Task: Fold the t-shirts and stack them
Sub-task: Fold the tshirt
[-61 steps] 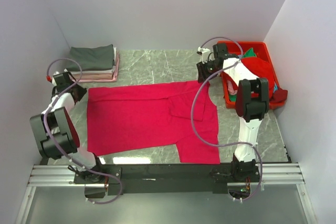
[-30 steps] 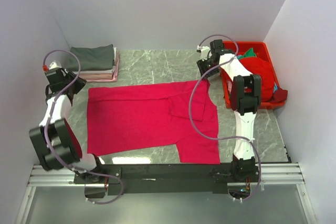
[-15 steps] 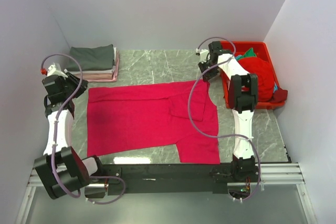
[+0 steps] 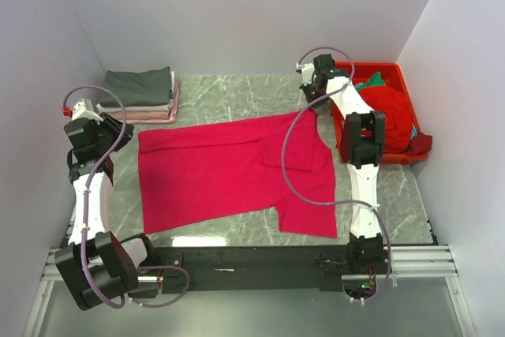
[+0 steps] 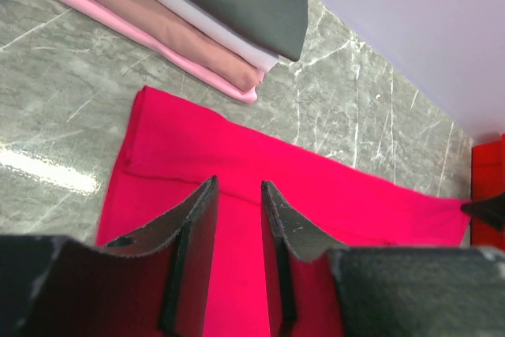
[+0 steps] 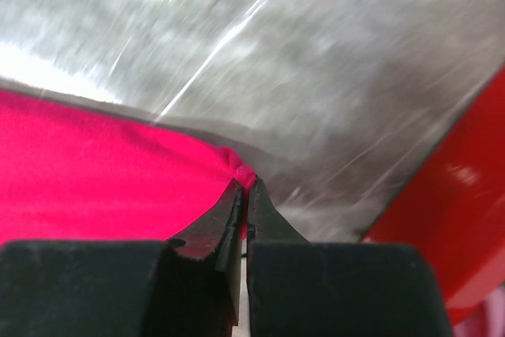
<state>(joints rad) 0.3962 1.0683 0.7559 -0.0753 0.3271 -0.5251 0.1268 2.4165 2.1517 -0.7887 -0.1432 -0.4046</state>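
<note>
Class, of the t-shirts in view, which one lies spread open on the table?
The crimson-pink t-shirt; the others are folded in the back-left stack or heaped in the red bin.

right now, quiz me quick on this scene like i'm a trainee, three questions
1. True or false: the right hand is pinching a corner of the crimson shirt.
2. Which colour tops the folded stack? A teal, B dark grey, C white.
3. Fill in: the left hand is ___ (open or shut).

Key: 1 true; 2 B; 3 open.
</note>
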